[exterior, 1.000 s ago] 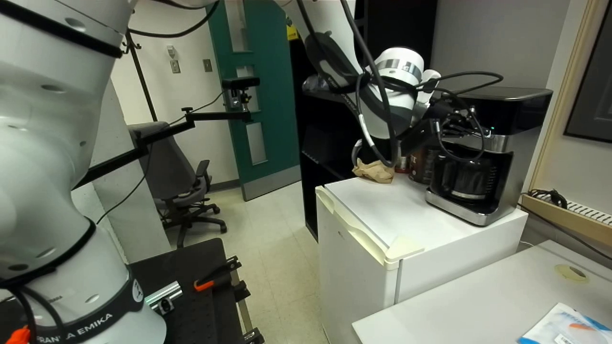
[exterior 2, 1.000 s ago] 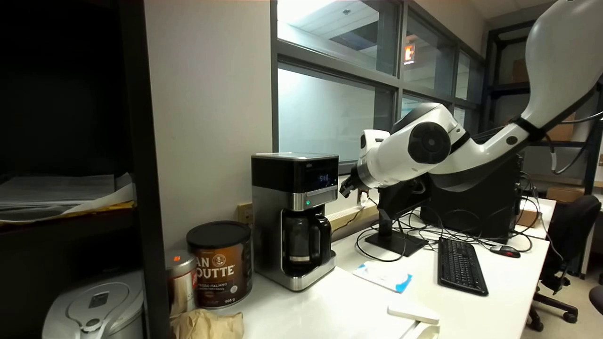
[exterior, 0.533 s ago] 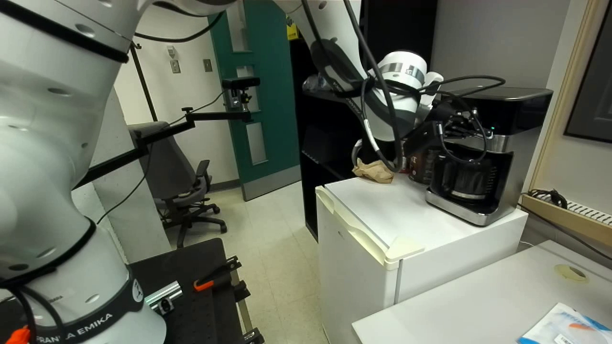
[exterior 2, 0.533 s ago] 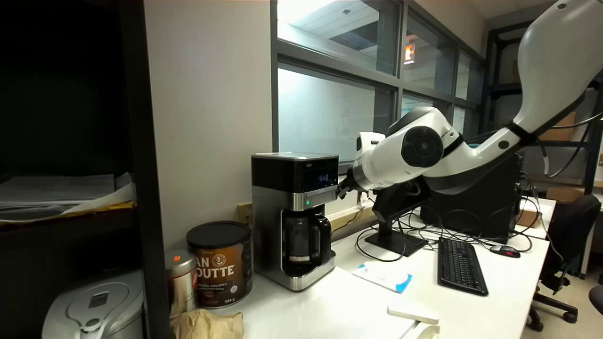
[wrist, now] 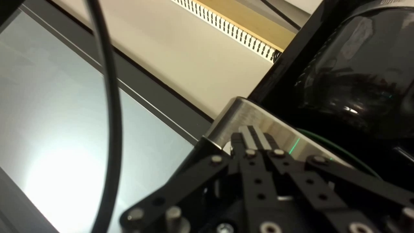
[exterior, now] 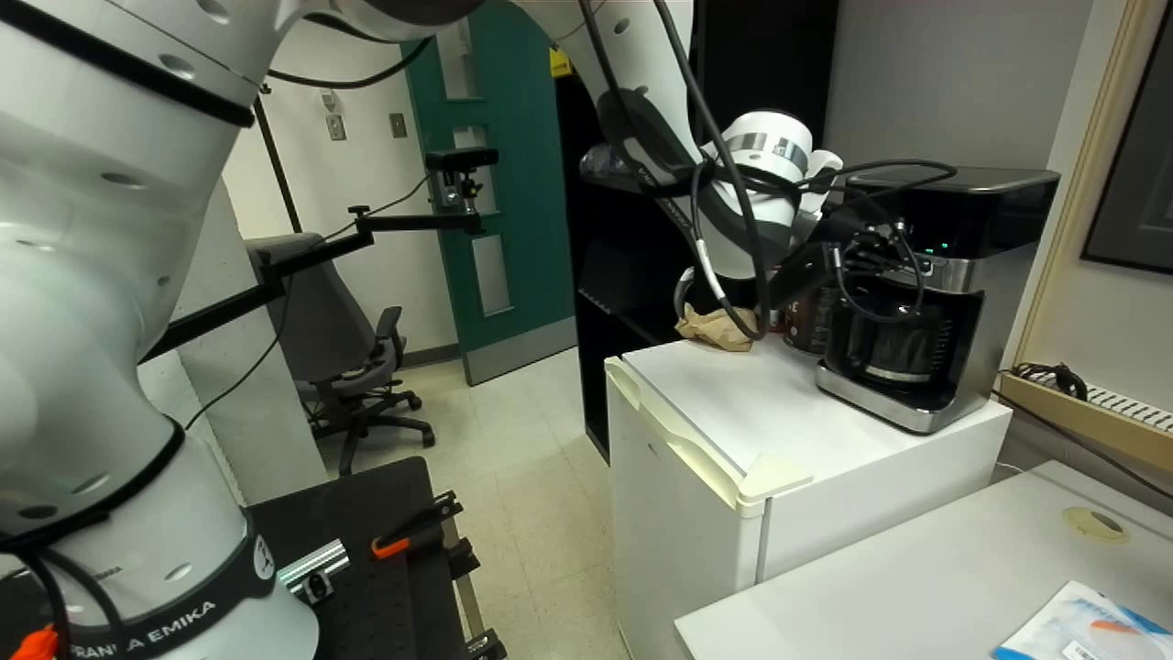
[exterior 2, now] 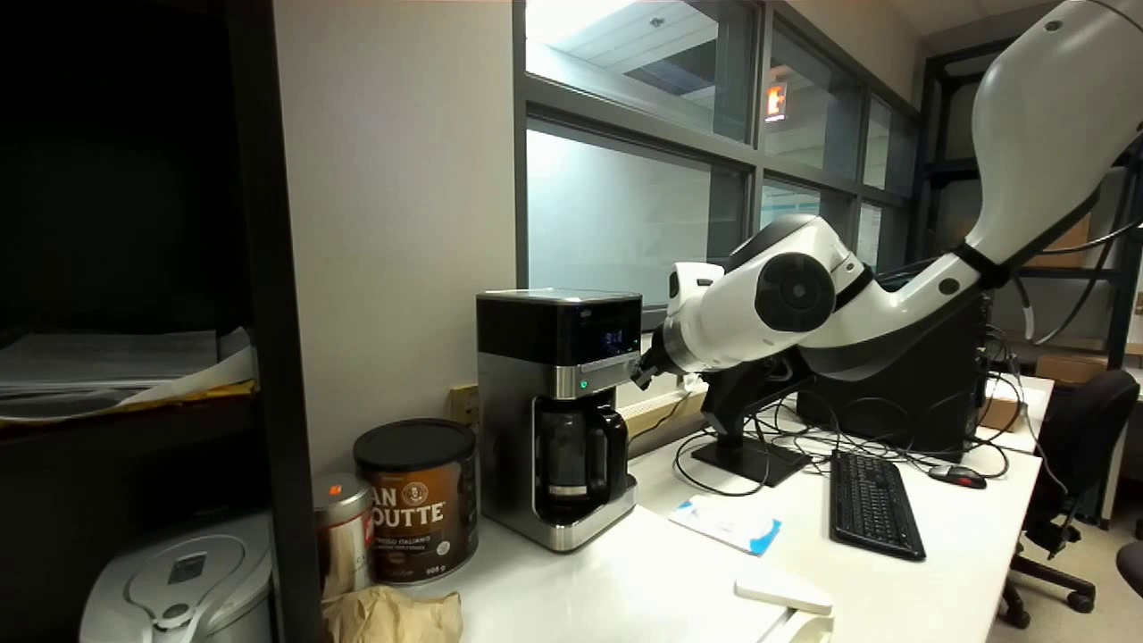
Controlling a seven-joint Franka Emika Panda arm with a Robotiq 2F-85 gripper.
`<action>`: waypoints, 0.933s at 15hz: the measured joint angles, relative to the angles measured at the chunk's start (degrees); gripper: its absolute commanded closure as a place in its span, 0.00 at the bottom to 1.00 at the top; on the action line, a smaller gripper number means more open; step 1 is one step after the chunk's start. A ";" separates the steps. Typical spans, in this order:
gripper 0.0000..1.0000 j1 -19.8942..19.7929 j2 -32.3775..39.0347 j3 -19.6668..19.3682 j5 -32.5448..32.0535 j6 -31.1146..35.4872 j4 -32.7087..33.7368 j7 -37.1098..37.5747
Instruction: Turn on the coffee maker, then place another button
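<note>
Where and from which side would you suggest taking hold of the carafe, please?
By its upright black handle, probably from the front of the coffee maker: the handle juts out there, while the carafe itself sits further back inside. The gripper, shut here, would need to open first.

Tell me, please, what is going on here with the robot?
The robot arm has its gripper shut, holding nothing, close to the front of the coffee maker. Whether the fingertips touch it is unclear. A green light and the display are lit, so it may already be on. The carafe sits inside.
</note>
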 measured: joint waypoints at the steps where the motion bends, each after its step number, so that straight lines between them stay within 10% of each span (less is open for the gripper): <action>1: 1.00 0.08 0.05 0.00 0.00 0.00 0.00 0.00; 14: 1.00 0.11 0.06 0.00 0.00 0.00 0.82 0.00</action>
